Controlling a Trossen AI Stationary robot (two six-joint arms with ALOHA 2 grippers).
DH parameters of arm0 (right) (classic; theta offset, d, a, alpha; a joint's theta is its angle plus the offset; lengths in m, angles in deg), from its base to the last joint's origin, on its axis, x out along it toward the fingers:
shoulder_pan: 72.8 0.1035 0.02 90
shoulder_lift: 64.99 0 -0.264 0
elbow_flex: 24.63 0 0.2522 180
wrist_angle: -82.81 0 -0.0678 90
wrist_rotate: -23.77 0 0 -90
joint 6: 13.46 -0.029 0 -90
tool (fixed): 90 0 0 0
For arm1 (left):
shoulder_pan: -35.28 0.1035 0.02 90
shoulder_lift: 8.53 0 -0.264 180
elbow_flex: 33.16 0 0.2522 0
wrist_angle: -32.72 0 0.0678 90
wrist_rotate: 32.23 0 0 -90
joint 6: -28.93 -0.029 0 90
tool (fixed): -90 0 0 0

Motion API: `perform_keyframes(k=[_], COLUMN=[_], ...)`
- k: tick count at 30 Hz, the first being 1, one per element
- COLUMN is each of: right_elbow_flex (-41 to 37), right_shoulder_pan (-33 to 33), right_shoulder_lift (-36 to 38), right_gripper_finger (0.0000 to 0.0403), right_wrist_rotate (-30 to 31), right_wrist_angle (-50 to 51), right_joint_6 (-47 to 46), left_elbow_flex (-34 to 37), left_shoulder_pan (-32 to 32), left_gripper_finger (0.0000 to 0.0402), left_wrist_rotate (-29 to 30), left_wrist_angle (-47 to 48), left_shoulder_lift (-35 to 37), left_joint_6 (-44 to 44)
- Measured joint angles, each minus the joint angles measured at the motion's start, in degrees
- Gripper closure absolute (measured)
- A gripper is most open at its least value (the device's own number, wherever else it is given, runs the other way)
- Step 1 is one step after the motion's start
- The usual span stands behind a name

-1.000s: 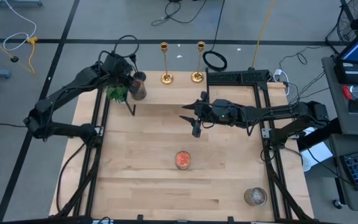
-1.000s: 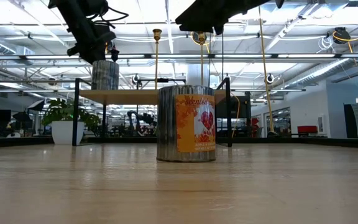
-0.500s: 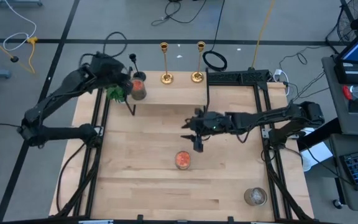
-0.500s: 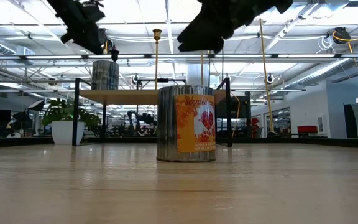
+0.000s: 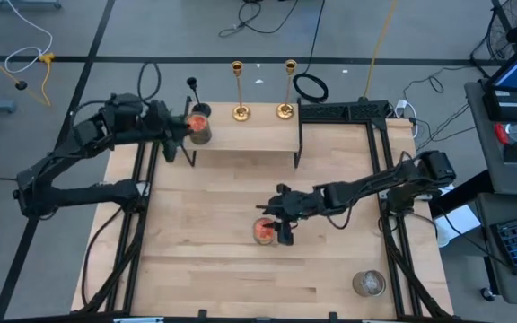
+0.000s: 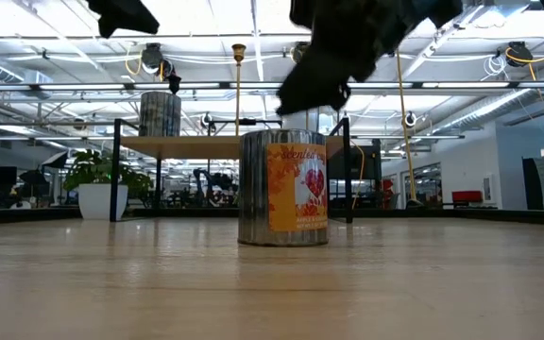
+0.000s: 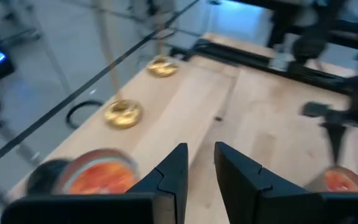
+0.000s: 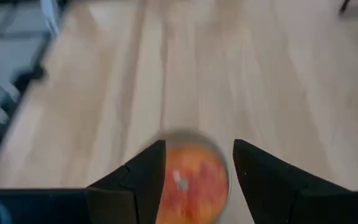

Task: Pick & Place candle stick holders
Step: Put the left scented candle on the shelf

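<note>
Brass holders (image 5: pixel 237 112) (image 5: pixel 285 110) sit untouched — we see right gripper (image 5: pixel 281 226) jaws open over candle tin (image 5: pixel 264 231); left gripper (image 5: pixel 179 133) jaws empty, narrowly apart.

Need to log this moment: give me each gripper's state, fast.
Left gripper: open, holding nothing, near the shelf.
Right gripper: open, empty, over the orange-topped can.

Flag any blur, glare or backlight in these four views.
Left wrist view: motion-smeared; the gold candle stick holders and the orange-topped can are soft. Right wrist view: the can between the right gripper fingers is out of focus. Low view: bright ceiling lights backlight both arms into silhouettes; the labelled can is sharp. High view: even light, crisp.
</note>
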Motion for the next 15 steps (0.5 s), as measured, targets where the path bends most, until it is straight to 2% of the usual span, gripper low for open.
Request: perform_keyframes(k=[9, 15], right_elbow_flex=[-0.02, -0.02], right_shoulder_pan=[-1.34, -1.83], right_shoulder_lift=[-2.91, -2.89], right_gripper_finger=[0.0216, 0.0216], right_wrist_rotate=[0.53, 2.92], right_wrist_angle=[0.99, 3.02], right_joint_6=[1.00, 0.91], left_elbow_flex=[15.21, 24.16], left_shoulder_pan=[-11.62, -16.06], left_gripper_finger=[0.0316, 0.0316], left_wrist_rotate=[-2.36, -2.27], left_wrist_angle=[-18.07, -25.10], left_shoulder_lift=[6.03, 10.07], left_joint_6=[0.75, 3.11])
